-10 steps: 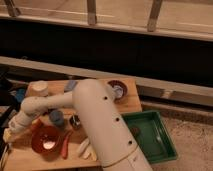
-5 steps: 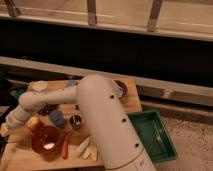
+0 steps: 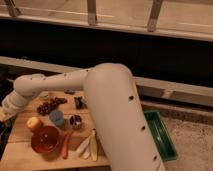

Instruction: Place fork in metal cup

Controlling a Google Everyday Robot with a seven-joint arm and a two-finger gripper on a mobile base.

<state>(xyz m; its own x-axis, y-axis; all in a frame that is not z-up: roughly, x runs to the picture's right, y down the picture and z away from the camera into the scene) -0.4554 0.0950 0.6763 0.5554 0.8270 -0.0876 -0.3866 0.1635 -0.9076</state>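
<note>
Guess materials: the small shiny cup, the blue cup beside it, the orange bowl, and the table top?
Metal cup: looks like steel, polished; bright glints on the rim, dark inside.
Blue cup: probably plastic; flat matte colour, no glints.
Orange bowl: plastic or glazed ceramic; soft sheen, can't tell which.
Table: wood, pale with visible plank lines.
Gripper: at the far left edge, past the table, shut.

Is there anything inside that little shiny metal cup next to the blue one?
The metal cup shows only a dark inside; no fork handle sticks out of it. Its bottom is too dark to check. The gripper is at the table's far left edge, mostly cut off from view.
</note>
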